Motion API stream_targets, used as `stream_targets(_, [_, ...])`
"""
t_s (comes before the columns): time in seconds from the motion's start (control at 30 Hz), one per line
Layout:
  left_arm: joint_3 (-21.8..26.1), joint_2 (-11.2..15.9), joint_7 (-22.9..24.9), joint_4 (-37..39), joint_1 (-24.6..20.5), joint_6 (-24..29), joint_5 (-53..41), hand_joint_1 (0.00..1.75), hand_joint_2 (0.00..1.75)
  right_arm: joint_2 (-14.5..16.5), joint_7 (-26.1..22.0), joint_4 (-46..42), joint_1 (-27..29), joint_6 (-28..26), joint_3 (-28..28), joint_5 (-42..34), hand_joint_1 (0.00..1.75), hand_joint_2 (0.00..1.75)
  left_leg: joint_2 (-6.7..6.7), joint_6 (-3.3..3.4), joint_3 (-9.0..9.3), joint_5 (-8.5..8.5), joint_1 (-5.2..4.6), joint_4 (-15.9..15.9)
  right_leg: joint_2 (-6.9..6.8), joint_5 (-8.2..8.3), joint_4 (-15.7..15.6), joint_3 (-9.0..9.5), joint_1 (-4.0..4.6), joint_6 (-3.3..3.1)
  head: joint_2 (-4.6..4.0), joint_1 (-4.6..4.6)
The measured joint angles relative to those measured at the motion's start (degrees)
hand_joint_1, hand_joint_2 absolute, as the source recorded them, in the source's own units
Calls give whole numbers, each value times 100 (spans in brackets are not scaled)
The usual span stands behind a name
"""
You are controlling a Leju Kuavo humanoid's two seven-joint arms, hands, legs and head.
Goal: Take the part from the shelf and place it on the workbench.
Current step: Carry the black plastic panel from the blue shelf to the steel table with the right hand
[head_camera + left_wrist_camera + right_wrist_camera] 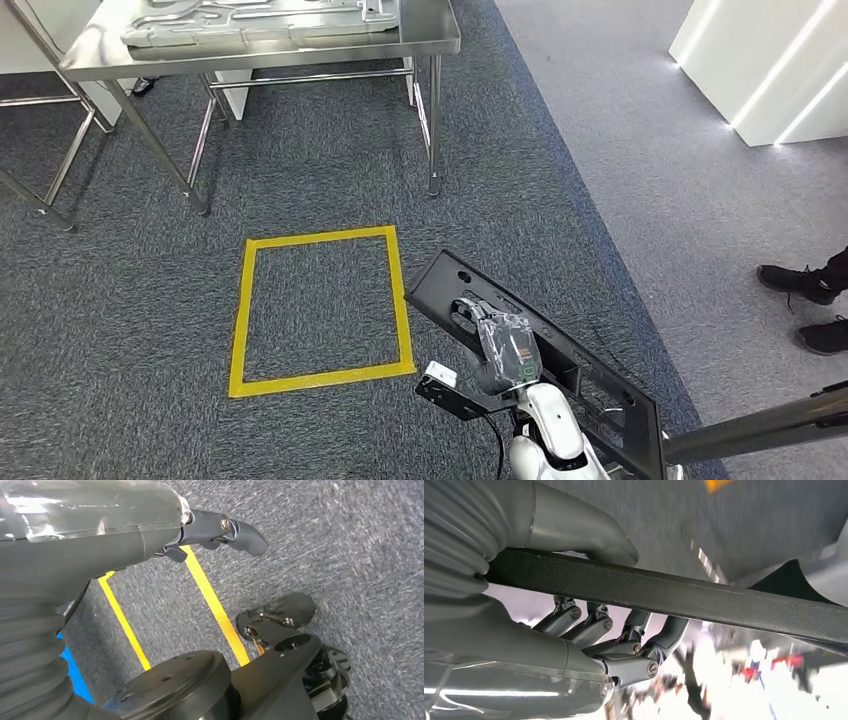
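Black, flat and pierced with holes, the part (560, 375) lies in my right hand (505, 345), low in the head view and tilted above the grey carpet (560, 160). The right wrist view shows my thumb on one face of the part's edge and my fingers (624, 645) curled against the other, so the plate is clamped between them. My left hand (210, 530) hangs over the carpet with nothing in it; its dark fingers point outward, and whether they are spread or drawn together I cannot tell. Ahead stands the steel counter (430, 35), carrying a pale tray-like object (260, 22) and well apart from the part; a yellow taped square (320, 308) marks the floor between us. I judge this to be the carrying step: the part is taken but not yet placed. The next move calls for approaching the counter, probably to the square, while keeping the plate level enough not to slip.
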Motion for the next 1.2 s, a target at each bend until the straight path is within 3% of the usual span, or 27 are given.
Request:
stream_targets(0.13, [33, 9, 68, 1, -64, -118, -2, 0, 175, -166, -243, 221, -552, 855, 49, -256, 175, 175, 1, -54, 3, 42, 9, -42, 3, 6, 13, -22, 12, -41, 0, 1])
stream_targets(0.27, [52, 16, 102, 1, -129, -230, -12, 0, 175, -493, -378, 712, -1471, 1304, 277, -280, 175, 175, 1, -112, -14, 71, 9, -50, 3, 23, 30, -49, 13, -73, 0, 1])
stream_targets(0.4, [62, 16, 85, 1, -202, -280, -95, 0, 175, -744, -373, 1423, -2731, 1371, 732, -67, 175, 175, 3, -146, -45, 101, 8, -47, 6, 59, 35, -84, 11, -81, 0, 1])
stream_targets(0.53, [58, 14, 72, 1, -294, -300, -204, 0, 175, -734, -185, 2341, -4168, 1611, 1337, 192, 175, 175, 1, -146, -78, 133, 7, -36, 1, 89, 36, -113, 10, -71, 0, 1])
stream_targets(0.7, [53, 7, 126, 1, -347, -365, -205, 0, 175, -422, 178, 3480, -5795, 1672, 1997, 706, 175, 175, -1, -145, -117, 148, 5, -26, 0, 110, 36, -149, 9, -68, 0, 1])
stream_targets(0.83, [54, -15, 204, 1, -385, -367, -144, 0, 175, -131, 302, 4179, -6651, 1557, 2521, 1276, 175, 175, -2, -144, -121, 148, 5, -25, 0, 111, 35, -151, 10, -69, 0, 1])
stream_targets(0.97, [55, -35, 245, 1, -421, -369, -149, 0, 175, 190, 484, 4674, -7011, 1528, 2953, 1502, 175, 175, -2, -144, -122, 147, 5, -25, 1, 110, 34, -151, 10, -68, 0, 1])
stream_targets(1.2, [53, -96, 257, 1, -469, -380, -209, 0, 175, 989, 967, 5380, -7147, 1622, 3282, 1689, 175, 175, 0, -144, -123, 146, 5, -25, 4, 110, 33, -154, 10, -68, 1, 0])
